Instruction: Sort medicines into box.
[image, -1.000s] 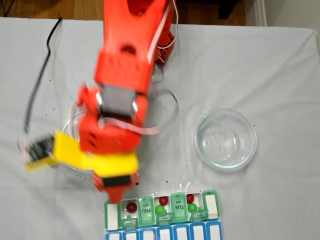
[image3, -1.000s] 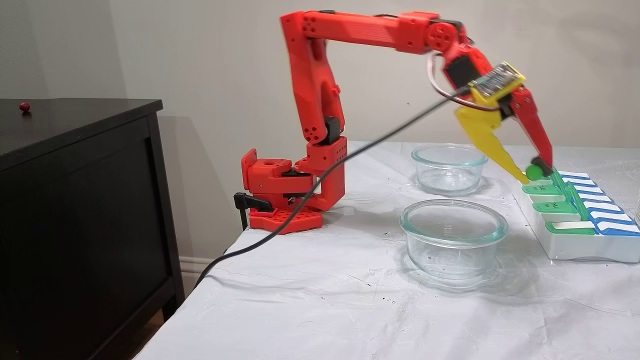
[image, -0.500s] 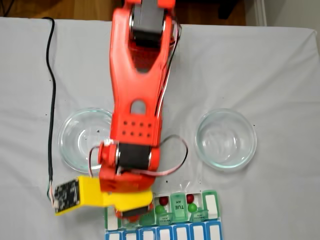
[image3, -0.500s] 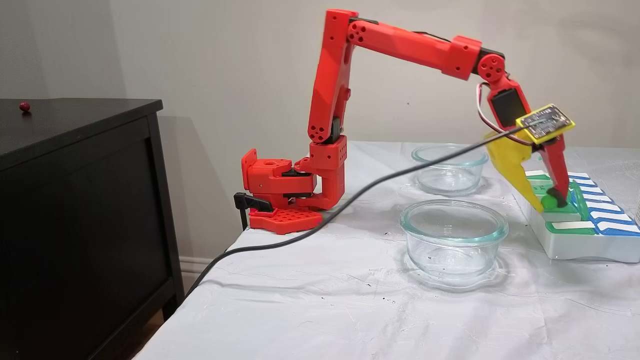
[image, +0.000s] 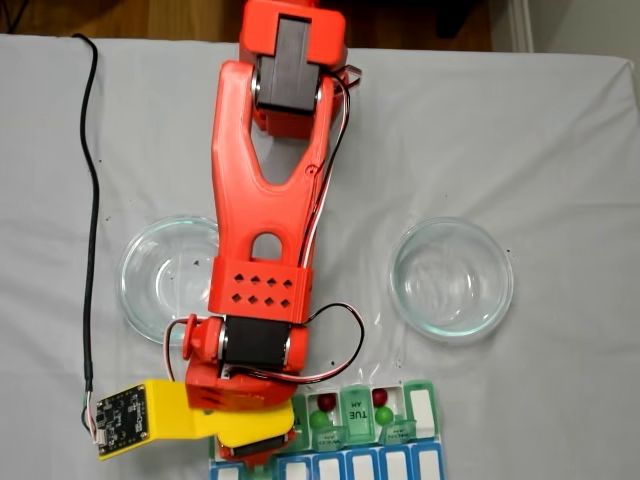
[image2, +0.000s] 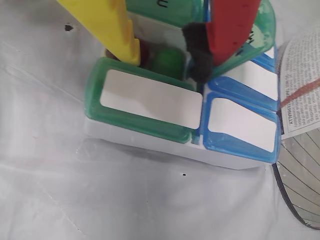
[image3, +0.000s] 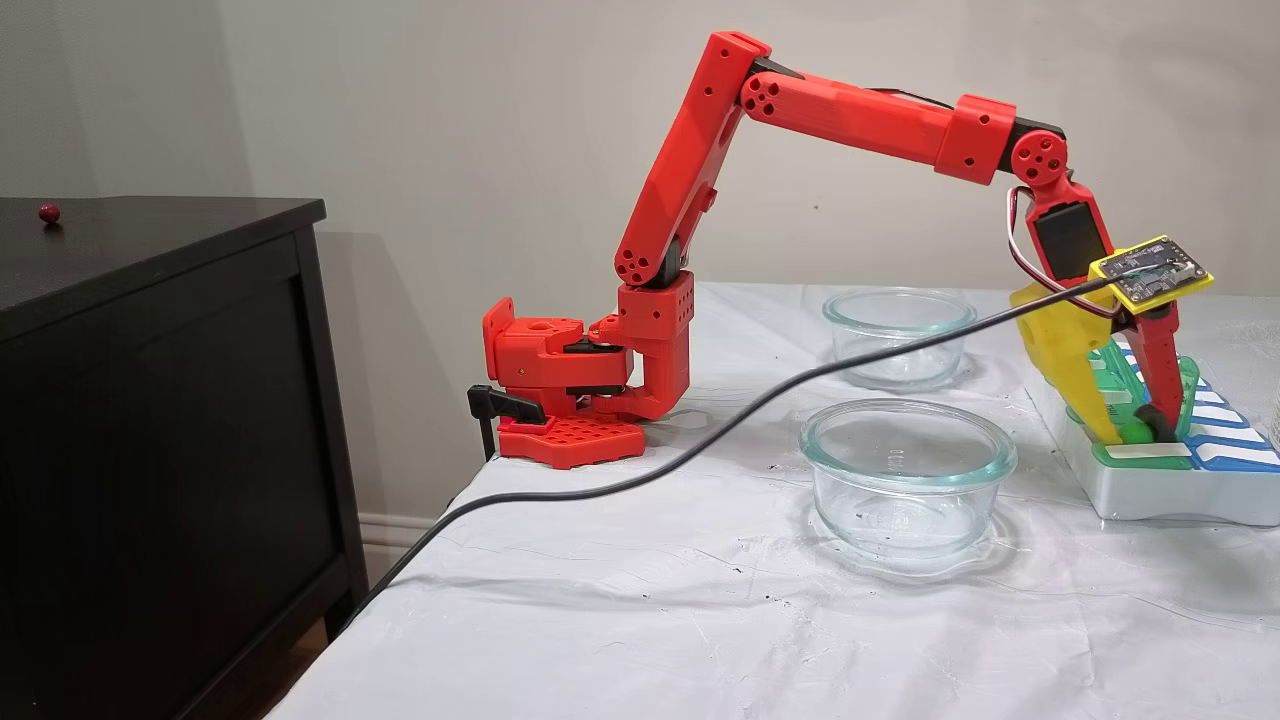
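Because the green ball (image2: 167, 60) is tiny, light, smooth and prone to roll, it needs pinching across its middle; the jaws now bracket it narrowly inside an open compartment of the pill organizer (image2: 150, 122), beside a dark red ball (image2: 144, 51).

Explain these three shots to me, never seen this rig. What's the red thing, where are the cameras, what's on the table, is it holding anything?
The red thing is a small robot arm bolted at the table's edge. Its gripper has one yellow finger and one red finger. One fixed view looks straight down, another looks from the side, and the wrist view rides on the gripper.

On the white cloth stand two empty glass bowls and a weekly pill organizer. Several lids are flipped open, with small green and dark red balls inside.

The gripper reaches into an open compartment with a green ball between its fingers, beside a dark red one. Whether it is gripped or already released, I cannot tell.

One stray red ball sits on the black cabinet.
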